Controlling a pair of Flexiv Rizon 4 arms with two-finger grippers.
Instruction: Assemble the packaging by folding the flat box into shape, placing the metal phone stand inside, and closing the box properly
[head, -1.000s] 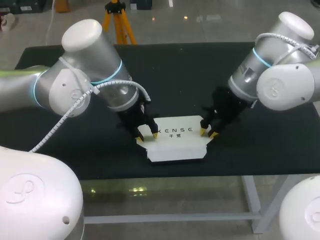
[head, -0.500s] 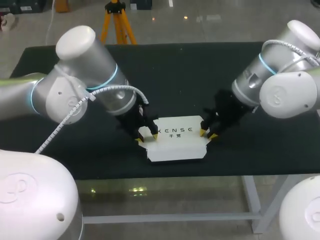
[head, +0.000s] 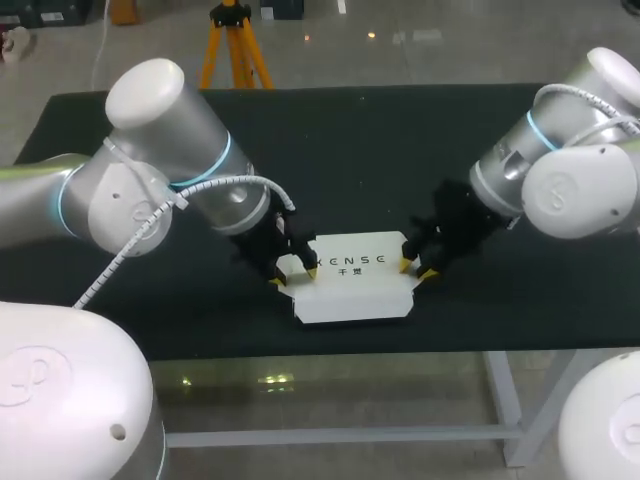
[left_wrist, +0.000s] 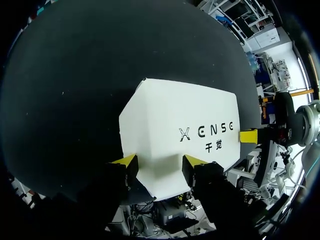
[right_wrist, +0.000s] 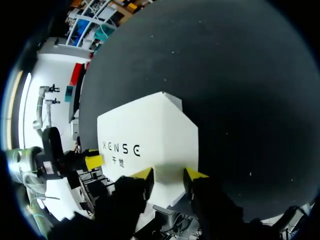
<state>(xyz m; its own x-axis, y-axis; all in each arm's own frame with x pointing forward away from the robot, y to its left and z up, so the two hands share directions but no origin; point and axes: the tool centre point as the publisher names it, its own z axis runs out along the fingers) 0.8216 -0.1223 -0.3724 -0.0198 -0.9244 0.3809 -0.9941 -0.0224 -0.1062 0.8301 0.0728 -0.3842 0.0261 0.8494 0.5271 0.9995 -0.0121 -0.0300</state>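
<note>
The white box (head: 355, 280) lies folded and closed, flat on the black table, print side up. My left gripper (head: 295, 275) is at its left end. In the left wrist view the left gripper (left_wrist: 159, 162) stands open with the box (left_wrist: 175, 120) end flap lying between its yellow fingertips (left_wrist: 125, 161). My right gripper (head: 416, 268) is at the box's right end. Seen from its own wrist, the right gripper (right_wrist: 167, 175) is likewise open astride that end of the box (right_wrist: 150, 135). The metal phone stand is in none of the views.
The black table (head: 140, 130) stretches wide behind and to both sides of the box. Its front edge (head: 330, 352) runs close below the box. My other arm's yellow tip (left_wrist: 248, 136) shows past the box's far end in each wrist view.
Both grippers' fingers have spread a little at the box's ends. My left arm's elbow has swung slightly left and my right arm's slightly right. The box has stayed put.
</note>
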